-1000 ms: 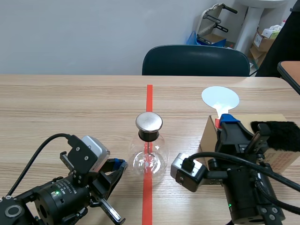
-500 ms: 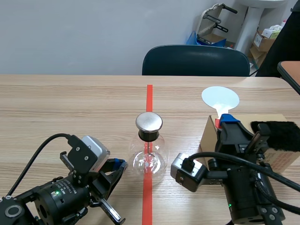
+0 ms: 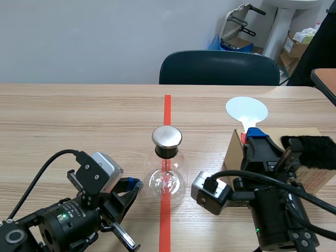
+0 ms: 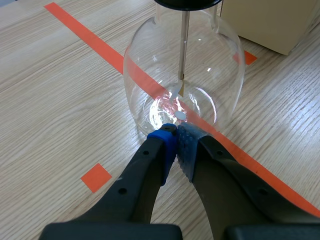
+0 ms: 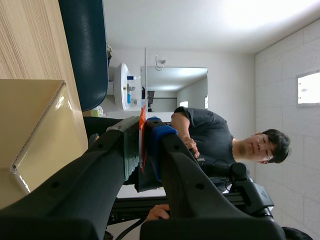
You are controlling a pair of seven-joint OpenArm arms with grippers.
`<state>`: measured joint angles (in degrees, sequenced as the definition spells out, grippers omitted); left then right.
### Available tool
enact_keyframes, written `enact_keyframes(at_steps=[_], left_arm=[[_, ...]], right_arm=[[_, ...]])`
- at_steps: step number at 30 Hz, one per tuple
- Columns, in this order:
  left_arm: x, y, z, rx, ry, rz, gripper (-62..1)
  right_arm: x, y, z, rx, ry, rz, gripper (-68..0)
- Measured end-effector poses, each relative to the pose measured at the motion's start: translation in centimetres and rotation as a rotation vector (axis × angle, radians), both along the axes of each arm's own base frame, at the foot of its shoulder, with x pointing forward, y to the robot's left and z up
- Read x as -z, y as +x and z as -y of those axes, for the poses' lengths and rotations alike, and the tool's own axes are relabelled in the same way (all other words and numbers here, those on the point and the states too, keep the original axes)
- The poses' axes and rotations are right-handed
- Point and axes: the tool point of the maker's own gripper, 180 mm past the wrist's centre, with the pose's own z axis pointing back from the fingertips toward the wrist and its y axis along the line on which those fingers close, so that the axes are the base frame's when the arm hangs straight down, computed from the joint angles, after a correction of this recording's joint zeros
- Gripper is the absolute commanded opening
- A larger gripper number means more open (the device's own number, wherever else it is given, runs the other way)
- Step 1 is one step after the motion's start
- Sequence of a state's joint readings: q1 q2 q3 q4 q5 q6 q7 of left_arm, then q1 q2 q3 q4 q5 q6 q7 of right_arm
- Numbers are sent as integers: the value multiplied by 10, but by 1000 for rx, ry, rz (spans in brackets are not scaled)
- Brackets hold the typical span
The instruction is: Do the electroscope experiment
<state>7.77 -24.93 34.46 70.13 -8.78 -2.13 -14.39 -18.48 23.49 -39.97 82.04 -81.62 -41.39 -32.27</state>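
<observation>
The electroscope is a clear glass flask with a black neck and a round metal cap, standing on the red tape line at the table's middle; its inner rod shows in the left wrist view. My left gripper rests low just left of the flask, fingers shut with nothing between them. My right gripper is shut on the red handle of a thin white paddle with a round disc, held upright above a cardboard box. In the right wrist view the paddle shows edge-on between the fingers.
A black fuzzy cloth lies on the cardboard box at the right. A dark blue chair stands behind the table's far edge. A person appears in the right wrist view beyond the table.
</observation>
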Motion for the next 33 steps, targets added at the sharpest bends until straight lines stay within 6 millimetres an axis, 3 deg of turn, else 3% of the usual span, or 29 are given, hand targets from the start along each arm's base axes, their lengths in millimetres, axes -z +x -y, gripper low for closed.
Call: enact_keyframes(at_steps=[18,21,26,28,30,33], left_arm=[[-3,0,0,4,-11,14,-592],[-2,-2,-1,14,-9,10,-592],[0,-7,-3,17,-8,3,-592],[1,-8,-3,17,-9,2,-592],[-2,-7,-4,21,-17,18,-562],[-7,-9,-6,43,-36,28,-464]], right_arm=[[-2,0,0,2,4,5,-660],[-15,1,0,3,37,25,-660],[-61,0,5,-43,59,127,-660],[-70,-2,11,-70,38,141,-660],[-66,-7,22,-83,23,114,-660],[-54,-17,38,-93,12,50,-659]])
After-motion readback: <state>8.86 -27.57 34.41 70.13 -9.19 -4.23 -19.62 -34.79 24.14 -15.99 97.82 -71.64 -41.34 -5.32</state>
